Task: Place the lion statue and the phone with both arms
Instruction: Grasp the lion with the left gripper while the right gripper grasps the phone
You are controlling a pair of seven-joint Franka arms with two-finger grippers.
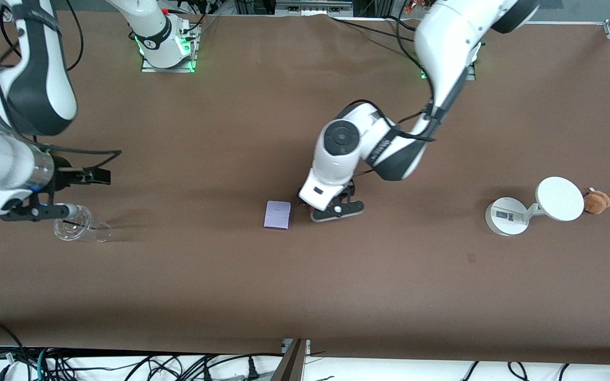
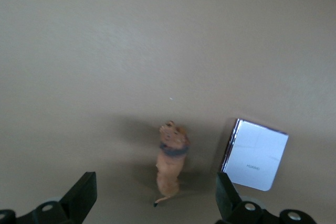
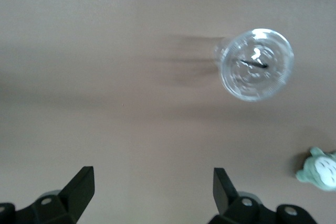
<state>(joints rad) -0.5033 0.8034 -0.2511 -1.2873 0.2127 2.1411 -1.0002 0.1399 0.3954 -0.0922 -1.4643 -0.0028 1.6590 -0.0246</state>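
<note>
The lion statue (image 2: 171, 163), a small orange-brown figurine with a dark collar and thin tail, lies on the brown table below my left gripper's open fingers. My left gripper (image 2: 156, 198) is still well above it and touches nothing. In the front view the left gripper (image 1: 335, 210) hides the statue. The phone (image 1: 277, 215), a flat pale lavender rectangle, lies flat beside the statue toward the right arm's end; it also shows in the left wrist view (image 2: 255, 154). My right gripper (image 1: 45, 211) is open and empty (image 3: 152, 192), up over the table by a clear cup.
A clear plastic cup (image 1: 80, 226) lies at the right arm's end, also in the right wrist view (image 3: 255, 65). A grey-green plush toy (image 3: 320, 169) lies near it. A white round-based stand with a disc (image 1: 506, 216) and a brown plush toy (image 1: 597, 201) sit at the left arm's end.
</note>
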